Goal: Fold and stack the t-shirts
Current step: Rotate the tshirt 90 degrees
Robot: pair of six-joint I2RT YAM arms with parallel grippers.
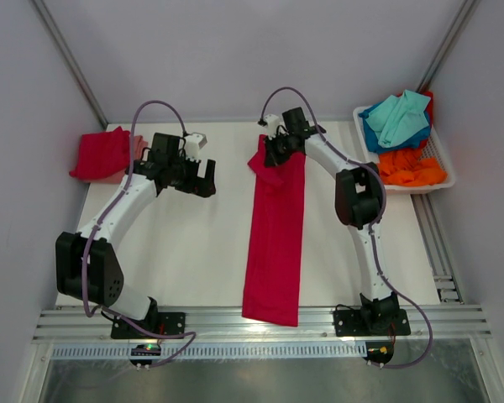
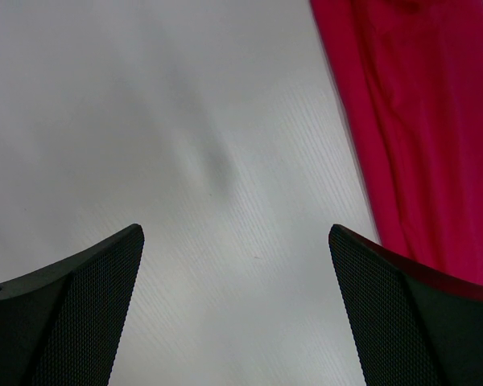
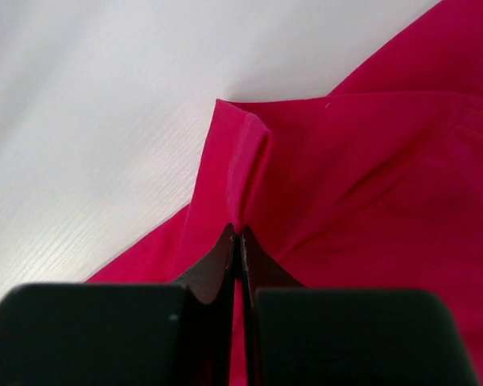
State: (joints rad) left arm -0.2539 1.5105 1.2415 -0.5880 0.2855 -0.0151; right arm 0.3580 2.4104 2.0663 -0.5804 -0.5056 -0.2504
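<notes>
Red t-shirt (image 1: 275, 243) folded into long strip, mid bench (image 1: 193, 252), running from near edge toward far edge. Right gripper (image 3: 239, 233) pressed together, pinching fold at strip's far end. Left gripper (image 2: 235, 233) spread, over bench left of strip.

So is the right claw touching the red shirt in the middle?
Touching. The right wrist view shows the right gripper shut, with a fold of the red shirt pinched between its fingertips.

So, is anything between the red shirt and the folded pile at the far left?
Yes: the open left end effector sits between the red shirt and the folded pile. The right end effector is shut on the shirt's far end.
</notes>
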